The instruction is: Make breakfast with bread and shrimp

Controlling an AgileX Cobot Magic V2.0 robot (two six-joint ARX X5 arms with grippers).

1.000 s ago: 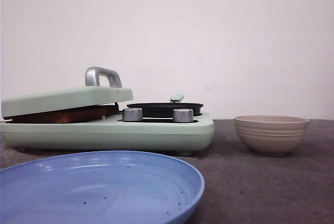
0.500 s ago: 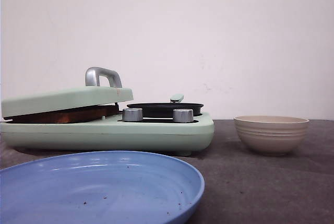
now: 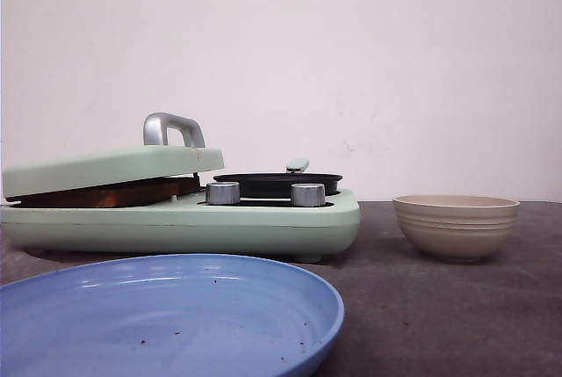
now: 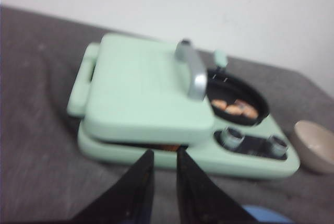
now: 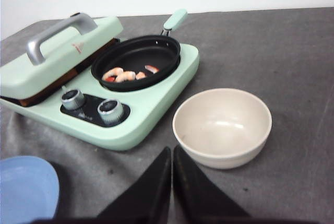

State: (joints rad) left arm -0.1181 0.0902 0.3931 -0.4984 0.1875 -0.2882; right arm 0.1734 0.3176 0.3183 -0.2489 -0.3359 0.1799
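The bread shows only as a brown crust edge [image 3: 105, 194] under the nearly shut lid [image 3: 110, 166] of the mint-green breakfast maker [image 3: 263, 223]; the edge also shows in the right wrist view [image 5: 78, 68]. Several pink-orange shrimp [image 5: 125, 74] lie in the maker's black round pan [image 5: 136, 59], and they also show in the left wrist view [image 4: 235, 108]. My left gripper [image 4: 164, 152] hangs in front of the lid's front edge, fingers a narrow gap apart and empty. My right gripper [image 5: 171, 150] is shut and empty, above the table just before the beige bowl [image 5: 223, 126].
A blue plate [image 3: 167, 315] lies nearest the front, left of centre. The empty beige ribbed bowl [image 3: 457, 226] stands right of the maker. The lid has a silver handle [image 3: 173, 128], and two silver knobs [image 3: 221, 192] sit on the maker's front. A white wall is behind.
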